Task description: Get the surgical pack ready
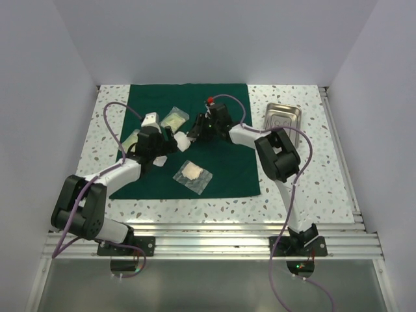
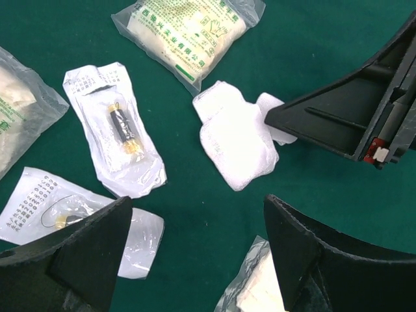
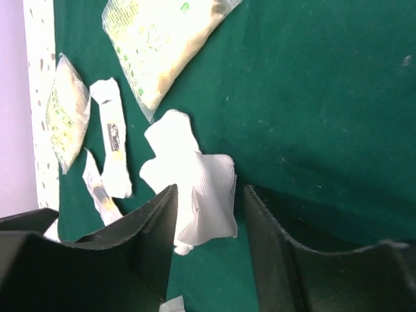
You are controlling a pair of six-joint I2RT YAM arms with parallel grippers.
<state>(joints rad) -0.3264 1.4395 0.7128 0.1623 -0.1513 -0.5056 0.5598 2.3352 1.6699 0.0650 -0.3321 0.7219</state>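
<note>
Between the right gripper's [image 3: 209, 195] half-open jaws lies white gauze [image 3: 188, 172], perhaps touched; left gripper [image 2: 195, 201] wide.

The left claw [image 2: 196, 208] hides part of a small clear pouch [image 2: 39, 198].

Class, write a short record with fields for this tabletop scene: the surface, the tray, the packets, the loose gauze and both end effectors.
Surface: large dark green cloth spread flat on a speckled white table
Tray: small shiny rectangular steel tray, on the table to the right of the cloth
Packets: clear plastic gauze pouches, scattered on the cloth
Loose gauze: white unwrapped gauze piece, on the cloth between the arms
Left end effector: open, above the cloth, holding nothing
Right end effector: jaws apart, either side of the loose gauze
</note>
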